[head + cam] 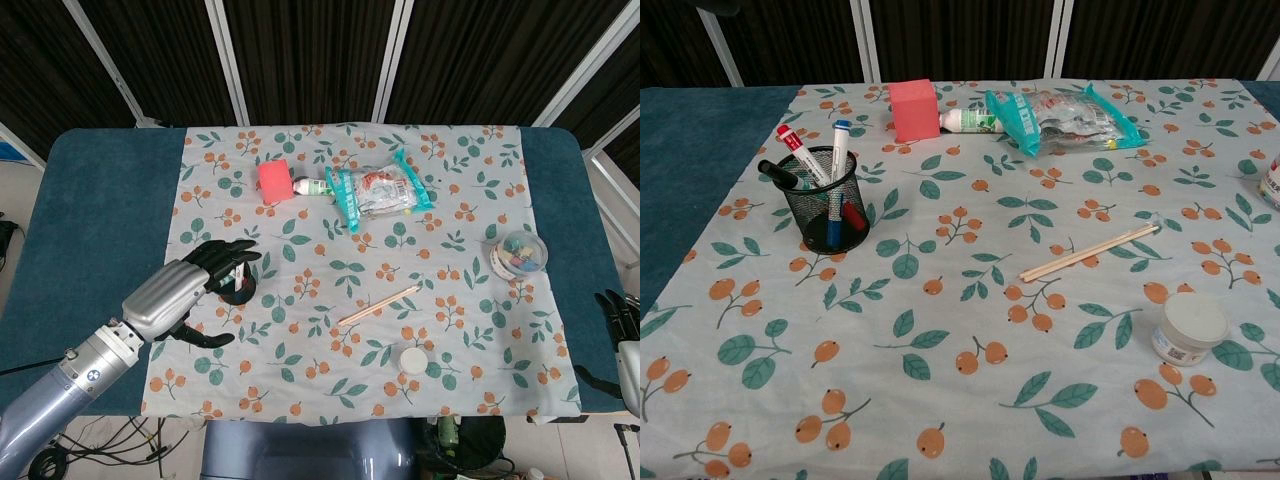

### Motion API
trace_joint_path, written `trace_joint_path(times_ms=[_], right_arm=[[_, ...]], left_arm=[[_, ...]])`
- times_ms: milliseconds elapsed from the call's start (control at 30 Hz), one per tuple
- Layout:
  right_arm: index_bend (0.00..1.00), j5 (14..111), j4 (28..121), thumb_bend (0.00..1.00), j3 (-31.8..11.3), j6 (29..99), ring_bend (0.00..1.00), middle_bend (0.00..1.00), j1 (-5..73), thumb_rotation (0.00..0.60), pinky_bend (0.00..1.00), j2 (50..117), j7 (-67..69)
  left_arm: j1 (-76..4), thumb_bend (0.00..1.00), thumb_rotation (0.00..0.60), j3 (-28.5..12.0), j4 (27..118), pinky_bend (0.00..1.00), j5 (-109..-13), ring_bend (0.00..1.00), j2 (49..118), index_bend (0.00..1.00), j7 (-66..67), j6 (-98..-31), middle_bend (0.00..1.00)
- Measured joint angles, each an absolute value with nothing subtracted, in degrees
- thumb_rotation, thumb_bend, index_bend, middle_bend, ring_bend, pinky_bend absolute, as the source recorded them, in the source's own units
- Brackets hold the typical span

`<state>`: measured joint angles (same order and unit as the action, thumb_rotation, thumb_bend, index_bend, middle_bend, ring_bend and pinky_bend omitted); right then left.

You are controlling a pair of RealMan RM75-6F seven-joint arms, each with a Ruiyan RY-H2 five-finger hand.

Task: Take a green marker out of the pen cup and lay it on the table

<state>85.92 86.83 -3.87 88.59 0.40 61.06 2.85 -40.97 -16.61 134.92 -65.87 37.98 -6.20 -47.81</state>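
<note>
A wide counter [95,215] with a dark teal top carries a pale cloth [970,300] printed with green leaves and orange berries; the cloth covers the middle and leaves teal strips bare at both ends. Behind the counter stand dark slatted panels [310,55] divided by slanting white posts. Cables lie on the floor below the near edge in the head view.

The black mesh pen cup [825,208] stands on the left part of the cloth. Several markers lean out of it: a red-capped one [800,153], a blue-capped one [840,145] and a black one [778,174]. A green marker cannot be made out among them in either view.

The left hand [190,290] hangs over the cup in the head view, fingers spread and slightly curled, holding nothing; it covers most of the cup from above. The chest view shows only a dark bit of it at the top left edge. The right hand [622,318] shows only as dark fingertips at the far right edge, off the counter, and it is spread.

Farther back lie a pink cube [913,109], a small white bottle [968,121] on its side just beside it, and a teal-edged snack packet [1065,115]. A pair of wooden chopsticks [1088,252] lies near the centre, a white-lidded jar [1185,328] stands near the front right, and a clear round tub [519,254] sits toward the right edge.
</note>
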Motion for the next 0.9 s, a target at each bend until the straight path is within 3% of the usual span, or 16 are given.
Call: trace_joint_path(times_ms=[367,633,900], right_arm=[[0.08,85.93,86.54,0.05,-3.99,88.72,0.14,0.09,0.3,0.6,0.17,60.97,3.62],[0.08,86.02,86.63,0.05,-3.87,88.39,0.14,0.09,0.45,0.6,0.17,61.22,2.82],[0.08,85.73,86.77,0.05,-3.79,87.8,0.14,0.09,0.61,0.6,0.17,61.46,2.28]], left_arm=[[-40.14,0.16,0.6,-15.02,132.21,0.03,-68.27,0.04,36.09,0.09,-1.8,-48.22,0.05],[-35.64,0.16,0.6,-12.11,129.1,0.07,-78.77,0.07,31.97,0.13,0.94,-50.68,0.07],[-30.87,0.19,0.6,-8.49,122.04,0.07,-83.93,0.08,34.32,0.16,-6.65,-53.08,0.14]])
